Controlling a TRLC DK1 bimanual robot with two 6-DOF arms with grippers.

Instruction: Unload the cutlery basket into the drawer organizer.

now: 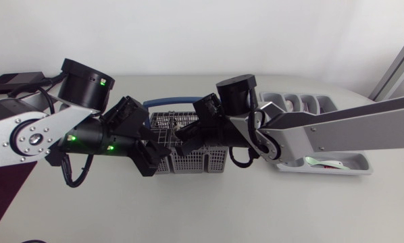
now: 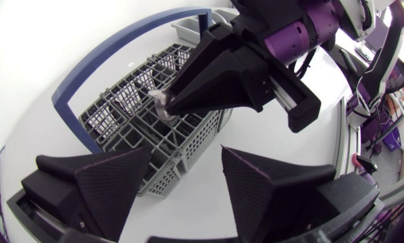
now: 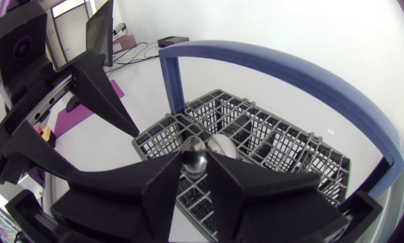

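The grey cutlery basket with its blue handle stands mid-table. My right gripper reaches down into it from the right. In the right wrist view that gripper is shut on the bowl of a metal spoon; a second spoon stands just behind in the same part of the basket. My left gripper is at the basket's front left corner, open and empty, just outside the basket. The drawer organizer lies to the right, partly under my right arm.
A white tray part of the organizer holds a few items near the front right. The blue handle arches over the basket beyond my right gripper. A dark box sits at the far left edge.
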